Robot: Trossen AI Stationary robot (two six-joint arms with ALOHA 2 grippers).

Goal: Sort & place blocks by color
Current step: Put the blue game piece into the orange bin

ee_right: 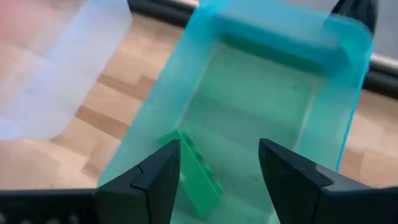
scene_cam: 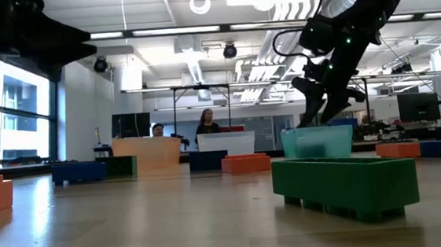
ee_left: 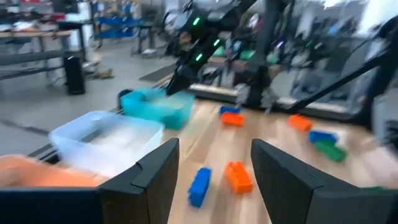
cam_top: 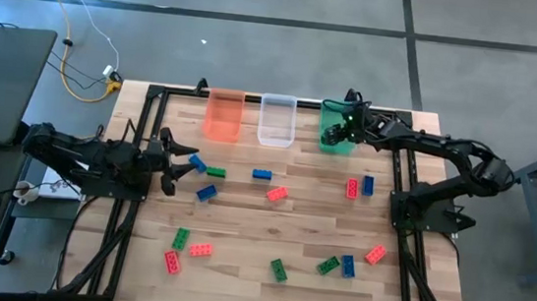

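The right gripper (cam_top: 332, 132) hangs over the green bin (cam_top: 341, 144) at the far edge of the counter (cam_top: 271, 225), toward its right corner. Its fingers (ee_right: 155, 180) stand apart with nothing between them. A green block (ee_right: 198, 174) lies inside the green bin, directly below the fingers, resting on the bin floor near one long wall.

The left gripper (cam_top: 180, 162) sits above the left side of the counter, fingers spread wide and empty, beside two blue blocks (cam_top: 197, 164) and a green one (cam_top: 216, 172).

Clear bin (cam_top: 276, 120) stands in the middle of the far edge, orange bin (cam_top: 223, 115) to its left; the three bins stand in a row, close together.

Remaining blocks are scattered loose on the counter: a blue (cam_top: 262, 175) and a red one (cam_top: 277, 195) near the centre, a red (cam_top: 352, 188) and blue pair (cam_top: 368, 186) toward the right edge, and green, red and blue pieces along the near edge (cam_top: 279, 269).
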